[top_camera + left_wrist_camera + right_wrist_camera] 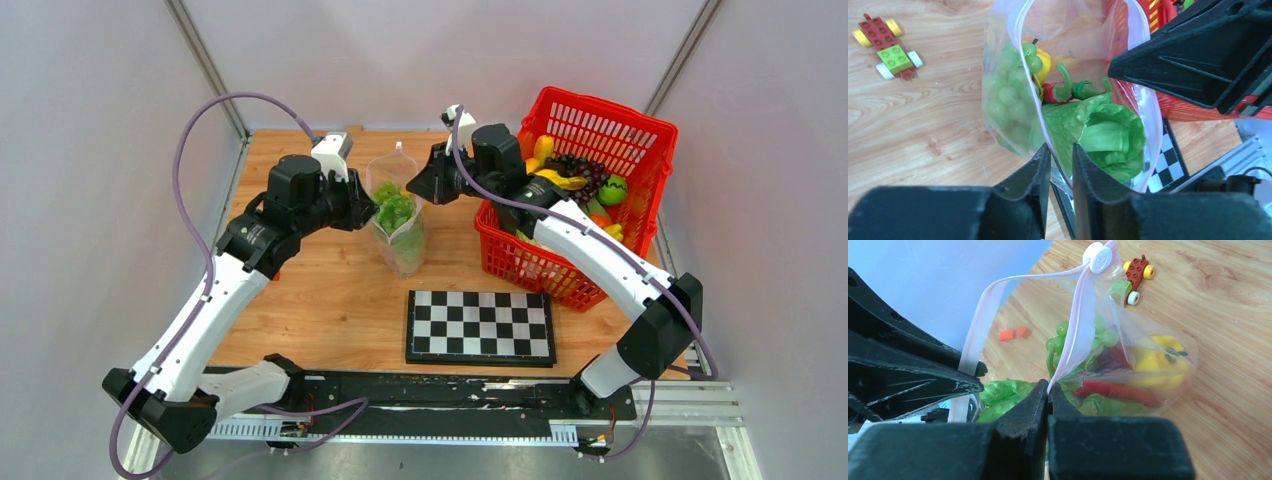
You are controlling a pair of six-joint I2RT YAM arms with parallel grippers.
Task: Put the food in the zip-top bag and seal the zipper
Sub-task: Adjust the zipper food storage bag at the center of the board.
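clamped fully shut with the right gripper [1048,386] on one lip of the zip-top bag [404,255], right on the pink zipper [984,315]; no gap between its fingertips, the strip rising out of the pinch toward the white slider [1097,257] at the far end. parted only narrowly at the left gripper [1062,147], fingertips at the opposite lip of the bag's mouth, with clear film and an edge of the lettuce [1108,135] in line with the slit; cannot tell whether pinching the film or merely beside it. held upright between the two grippers, mouth spread open and zipper unsealed, bottom hanging above the wooden table [320,300], left of the red basket [655,135] and beyond the chessboard [480,325]. inside the bag: lettuce uppermost, green grapes [1008,95] against one wall, a yellow piece [1158,357] and a red pepper [1113,390] lower down. more toy fruit [585,180] in the basket. out on the table beside the bag, a small toy-brick car [888,47].
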